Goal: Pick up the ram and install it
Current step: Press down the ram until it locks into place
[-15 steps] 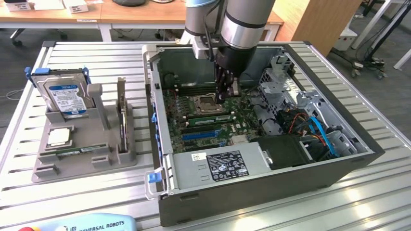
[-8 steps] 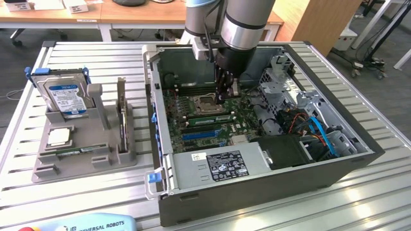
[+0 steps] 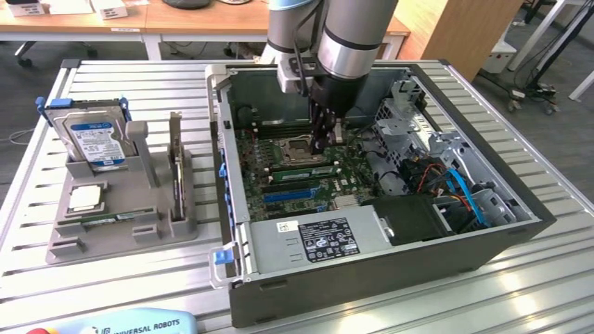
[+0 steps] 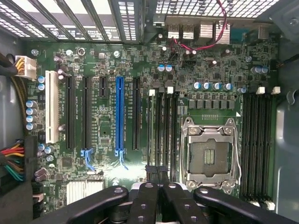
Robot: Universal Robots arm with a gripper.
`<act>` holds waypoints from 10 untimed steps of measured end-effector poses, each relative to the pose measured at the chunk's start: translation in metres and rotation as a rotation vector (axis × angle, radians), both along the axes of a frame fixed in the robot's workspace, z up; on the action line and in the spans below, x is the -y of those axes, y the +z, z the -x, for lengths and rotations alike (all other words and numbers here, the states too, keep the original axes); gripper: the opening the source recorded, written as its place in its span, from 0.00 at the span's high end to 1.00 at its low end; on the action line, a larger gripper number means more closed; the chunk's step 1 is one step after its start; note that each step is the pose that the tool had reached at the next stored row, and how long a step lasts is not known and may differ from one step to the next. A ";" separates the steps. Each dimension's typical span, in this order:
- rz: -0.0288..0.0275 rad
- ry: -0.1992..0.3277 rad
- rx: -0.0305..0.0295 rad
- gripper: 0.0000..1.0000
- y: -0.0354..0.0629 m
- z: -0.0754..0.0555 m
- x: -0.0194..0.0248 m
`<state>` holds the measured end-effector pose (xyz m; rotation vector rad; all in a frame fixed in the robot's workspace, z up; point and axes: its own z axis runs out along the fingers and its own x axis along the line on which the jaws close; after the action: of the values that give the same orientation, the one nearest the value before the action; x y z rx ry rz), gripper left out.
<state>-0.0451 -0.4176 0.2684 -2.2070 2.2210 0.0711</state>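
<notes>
Inside the open grey computer case point(image 3: 278, 278), the black gripper point(image 3: 327, 145) stands closed directly above a slim green ram stick point(image 3: 299, 170) lying lengthwise in the motherboard slots, apparently holding nothing

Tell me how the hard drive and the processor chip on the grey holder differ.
Pose: the hard drive stands upright in its cradle, while the processor chip lies flat.
Size: the hard drive is clearly larger than the processor chip.
Look: the hard drive bears a blue-and-white label; the processor chip is plain silver and square.
Both sit on the grey holder, outside the computer case.
</notes>
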 end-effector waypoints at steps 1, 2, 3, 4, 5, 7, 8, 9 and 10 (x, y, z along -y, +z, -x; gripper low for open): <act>0.0001 0.000 0.0000 0.90 0.0000 0.000 0.0000; 0.0001 0.000 -0.0001 0.90 0.0000 0.000 0.0000; 0.0000 0.000 0.0000 0.90 -0.0001 0.000 0.0000; 0.0000 0.000 0.0000 0.90 -0.0001 0.000 0.0000; 0.0000 0.000 0.0000 0.90 -0.0001 0.000 0.0000; 0.0000 0.000 0.0000 0.90 -0.0001 0.000 0.0000; 0.0000 0.000 0.0000 0.90 -0.0001 0.000 0.0000; 0.0000 0.000 0.0000 0.90 -0.0001 0.000 0.0000; 0.0000 0.000 0.0000 0.90 0.0000 0.000 0.0000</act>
<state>-0.0451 -0.4176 0.2683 -2.2070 2.2210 0.0710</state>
